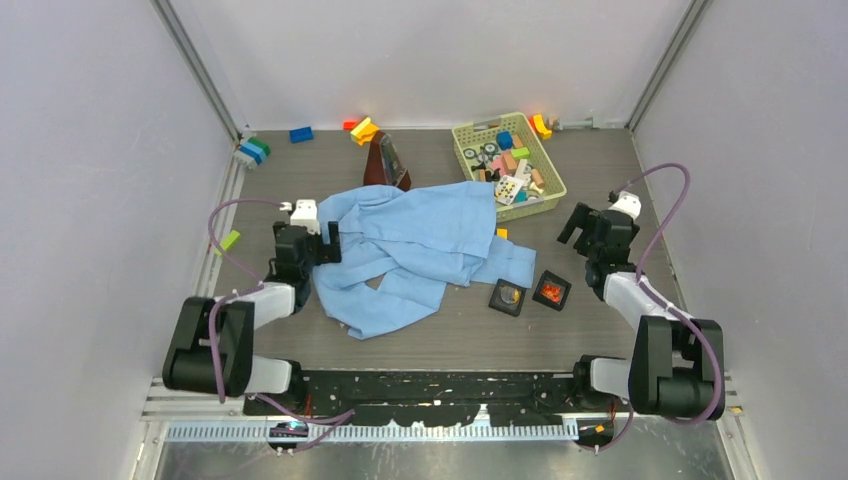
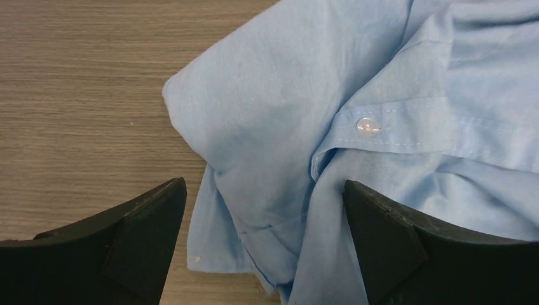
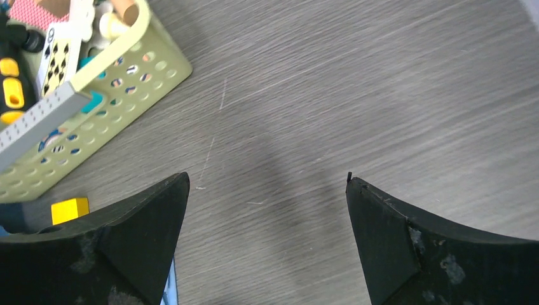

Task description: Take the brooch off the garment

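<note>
The left gripper [image 2: 264, 210] gapes empty over the nine-o'clock edge of the garment [image 1: 420, 245]; the right gripper [image 3: 267, 203], at three o'clock, is equally wide and holds nothing.

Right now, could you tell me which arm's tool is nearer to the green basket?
Right. The right tool is open just beside the green basket's near right corner; the left tool is over the garment's left edge, the whole garment lying between.

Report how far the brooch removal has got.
Nothing looks done yet: no brooch shows anywhere on the crumpled light-blue cloth shirt. In hand: the left gripper hangs open over the shirt's edge, near a white button. The right gripper is open over the grey wooden table. Left: find, grip and unpin the brooch.
</note>
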Motion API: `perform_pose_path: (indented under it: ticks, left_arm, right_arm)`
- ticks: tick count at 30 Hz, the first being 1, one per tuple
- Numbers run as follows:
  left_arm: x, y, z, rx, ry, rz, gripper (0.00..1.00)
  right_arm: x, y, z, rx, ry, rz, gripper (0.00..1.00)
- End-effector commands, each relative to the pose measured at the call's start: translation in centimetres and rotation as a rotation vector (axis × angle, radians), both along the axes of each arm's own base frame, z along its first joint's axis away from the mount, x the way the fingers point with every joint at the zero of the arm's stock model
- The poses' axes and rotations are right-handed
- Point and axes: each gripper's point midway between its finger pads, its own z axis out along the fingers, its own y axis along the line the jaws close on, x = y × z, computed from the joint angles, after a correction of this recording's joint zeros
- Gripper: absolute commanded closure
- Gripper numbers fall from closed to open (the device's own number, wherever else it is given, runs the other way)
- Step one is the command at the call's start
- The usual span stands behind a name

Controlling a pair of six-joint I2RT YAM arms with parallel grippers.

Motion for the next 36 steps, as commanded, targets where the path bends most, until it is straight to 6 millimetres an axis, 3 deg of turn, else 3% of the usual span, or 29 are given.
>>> perform_pose_path:
  ticks: [1,3,7,14,36]
  left_arm:
    - [3.1,1.0,1.4,0.083,-0.083,0.011,0.05]
    - [3.8,1.1,1.5,0.081,-0.12,0.017,0.05]
    - [3.5,1.9,-0.3,0.063,-0.153,0.03,0.01]
    - [3.5,1.7,-0.3,0.062,-0.152,0.018,0.02]
    - [3.6,1.7,-0.3,0.062,-0.152,0.015,0.02]
  right_arm:
    - [3.1,0.4,2.6,-0.072,-0.196,0.092,0.0]
    - [3.1,0.1,1.5,-0.071,-0.204,0.072,0.0]
    - [3.6,-0.4,0.7,-0.071,-0.248,0.04,0.0]
    - [4.0,0.0,-2.1,-0.072,-0.232,0.062,0.0]
    - [4.2,0.8,-2.2,-0.091,-0.248,0.101,0.0]
